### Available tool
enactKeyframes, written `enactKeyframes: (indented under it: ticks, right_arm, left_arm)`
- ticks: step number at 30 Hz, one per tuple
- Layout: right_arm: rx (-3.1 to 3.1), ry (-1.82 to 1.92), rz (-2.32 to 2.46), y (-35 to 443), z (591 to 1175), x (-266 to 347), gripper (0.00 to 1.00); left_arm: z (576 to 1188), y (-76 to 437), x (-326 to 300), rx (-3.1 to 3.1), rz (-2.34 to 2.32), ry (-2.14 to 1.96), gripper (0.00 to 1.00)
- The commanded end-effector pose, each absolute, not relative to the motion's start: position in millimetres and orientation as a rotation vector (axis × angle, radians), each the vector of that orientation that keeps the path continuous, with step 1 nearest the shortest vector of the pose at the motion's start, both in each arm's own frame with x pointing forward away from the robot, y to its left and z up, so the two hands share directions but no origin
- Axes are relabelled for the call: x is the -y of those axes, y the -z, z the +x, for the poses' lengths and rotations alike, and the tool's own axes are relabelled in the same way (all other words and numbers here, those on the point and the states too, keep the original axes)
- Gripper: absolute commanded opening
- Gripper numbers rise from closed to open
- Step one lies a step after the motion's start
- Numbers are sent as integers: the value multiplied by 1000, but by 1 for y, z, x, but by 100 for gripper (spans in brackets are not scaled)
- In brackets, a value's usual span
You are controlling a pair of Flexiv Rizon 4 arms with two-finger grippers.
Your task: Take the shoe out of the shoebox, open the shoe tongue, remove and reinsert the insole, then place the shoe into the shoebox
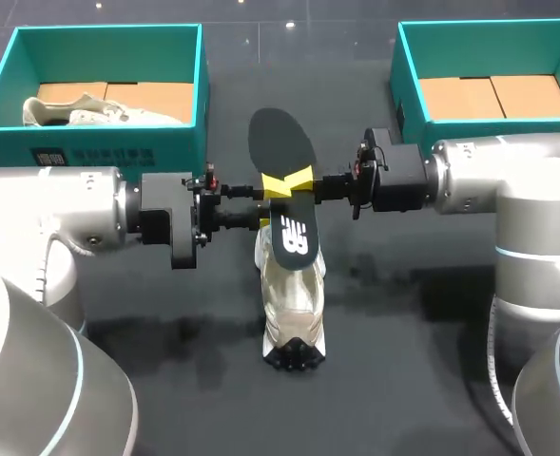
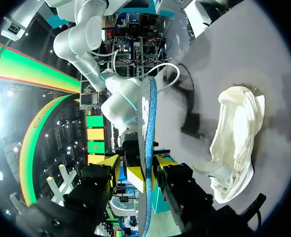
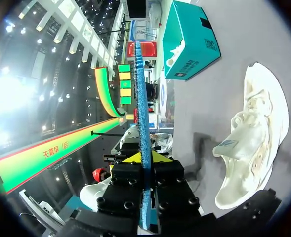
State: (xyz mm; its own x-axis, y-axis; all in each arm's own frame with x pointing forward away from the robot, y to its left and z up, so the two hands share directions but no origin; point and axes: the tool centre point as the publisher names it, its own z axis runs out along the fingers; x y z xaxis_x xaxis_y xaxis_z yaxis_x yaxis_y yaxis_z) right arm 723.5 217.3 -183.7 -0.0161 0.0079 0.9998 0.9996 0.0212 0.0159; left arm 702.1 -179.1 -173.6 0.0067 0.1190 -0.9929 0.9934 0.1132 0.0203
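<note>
1. my right gripper [image 3: 144, 160] is clamped on the black insole [image 1: 281, 142], both fingers tight against its two faces near the middle of its length.
2. my left gripper [image 2: 138, 165] straddles the same insole from the opposite side. it is parted: one finger lies against the insole, the other stands off with a gap.
3. the insole hangs in the air between the two grippers, above the table [image 1: 403, 380].
4. the cream shoe [image 1: 294, 304] sits on the table under the insole's near end, below both grippers and touched by neither, its tongue standing up.
5. the left shoebox [image 1: 199, 95] holds a second shoe [image 1: 80, 112]. the right shoebox [image 1: 403, 85] is well apart.
</note>
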Motion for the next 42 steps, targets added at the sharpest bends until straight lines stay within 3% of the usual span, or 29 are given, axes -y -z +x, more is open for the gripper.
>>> enactKeyframes:
  ticks: [1, 8, 22, 42]
  right_arm:
    - [1224, 1209, -1210, 188, 716, -216, 0]
    - [1205, 1217, -1213, 195, 709, -218, 0]
    - [1193, 1211, -1214, 198, 706, -220, 0]
    - [1193, 1211, -1214, 198, 706, -220, 0]
  left_arm:
    - [696, 153, 140, -1448, 1344, 991, 100]
    - [709, 130, 108, -1553, 1519, 896, 100]
    - [709, 130, 108, -1553, 1519, 896, 100]
    - [757, 70, 124, -1844, 1794, 529, 100]
